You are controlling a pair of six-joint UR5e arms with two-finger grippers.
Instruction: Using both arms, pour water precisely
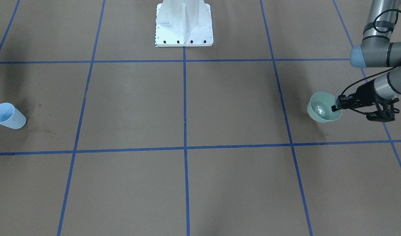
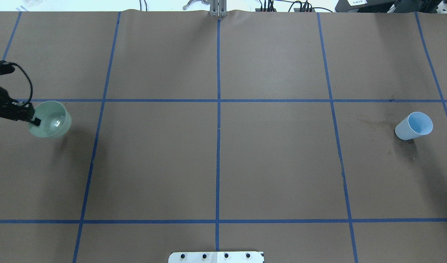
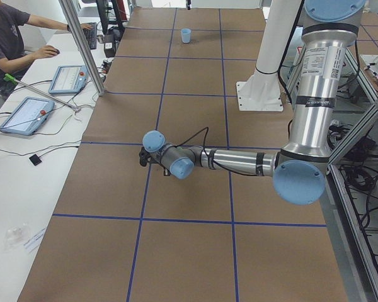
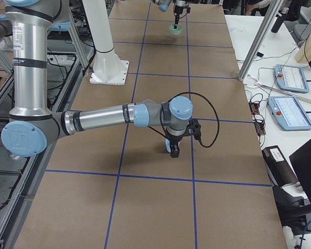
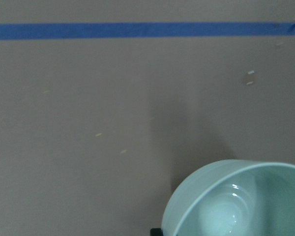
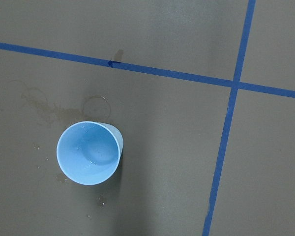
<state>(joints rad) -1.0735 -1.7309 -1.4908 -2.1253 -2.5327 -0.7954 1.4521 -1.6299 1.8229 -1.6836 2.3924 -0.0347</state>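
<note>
My left gripper (image 1: 335, 107) is shut on the rim of a pale green bowl (image 1: 322, 108), one finger inside it, and holds it above the table at the robot's far left. The bowl also shows in the overhead view (image 2: 50, 119) with the gripper (image 2: 35, 120). The water (image 5: 233, 194) shows as white glints in the bowl's bottom. A light-blue cup (image 2: 414, 126) stands upright far on the right side; the right wrist view looks straight down into it (image 6: 90, 153). My right gripper (image 4: 172, 150) shows only in the exterior right view, pointing down; I cannot tell its state.
The white pedestal (image 1: 184, 24) stands at the middle of the robot's edge. Dark damp stains (image 6: 39, 105) lie beside the cup. Blue tape lines (image 2: 218, 146) grid the brown table. An operator (image 3: 6, 38), tablets and a metal post (image 3: 82, 47) are along the far side.
</note>
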